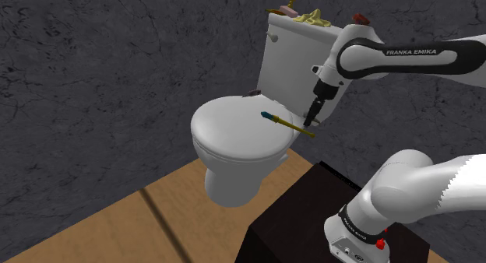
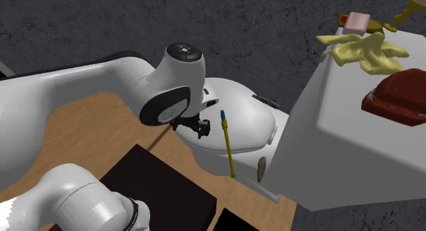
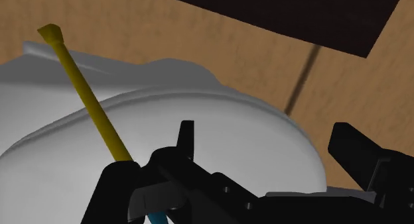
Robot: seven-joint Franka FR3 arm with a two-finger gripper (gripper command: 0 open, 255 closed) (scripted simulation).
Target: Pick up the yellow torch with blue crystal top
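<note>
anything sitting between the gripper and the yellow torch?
No object. In the second exterior view, just a bare strip of the white toilet lid separates the open gripper from the torch.

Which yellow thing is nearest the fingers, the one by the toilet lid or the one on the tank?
The thin blue-tipped torch by the lid; the crumpled yellow cloth lies away on the tank.

Above the toilet lid [image 1: 230,133] we see open room toward the shoulder view's left, up to the dark wall [image 1: 101,59]. The tank [image 1: 288,67] rises just behind the torch [image 1: 288,124] and walls off that side. A yellow cloth [image 1: 311,19] and a red object [image 2: 403,93] crowd its top. The stand [image 1: 304,215] sits near the bowl, with bare floor [image 1: 167,207] beside it. The pincer [image 1: 311,117] hangs close by the tank.
</note>
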